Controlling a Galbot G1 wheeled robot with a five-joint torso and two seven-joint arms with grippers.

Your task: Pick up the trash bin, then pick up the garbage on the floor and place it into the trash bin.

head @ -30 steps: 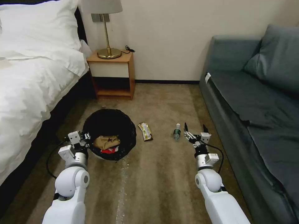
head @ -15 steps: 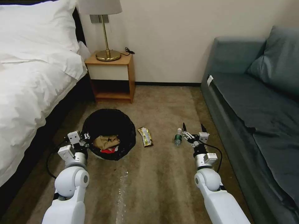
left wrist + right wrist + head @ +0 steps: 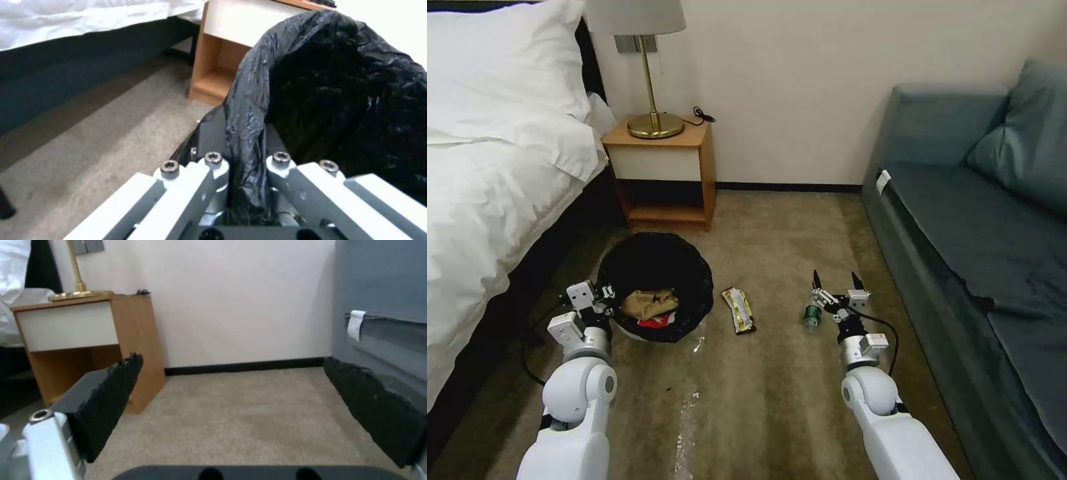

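Since a second ago the head view has shifted — the camera has moved — and the right gripper (image 3: 834, 280) still sits just beside the bottle (image 3: 812, 317). With the trash bin (image 3: 654, 283) as landmark: the bed (image 3: 487, 200) lies to its left, the nightstand (image 3: 660, 170) just behind it, the sofa (image 3: 980, 220) well to its right. The left gripper (image 3: 242, 163) is pinched on the bin's left rim, over the black bag liner (image 3: 338, 93). Inside the bin lie the brown paper bag (image 3: 648, 303) and red carton (image 3: 650, 323). Right of the bin on the carpet lies the snack wrapper (image 3: 738, 310); farther right, the bottle — the right gripper's fingers spread wide, holding nothing.
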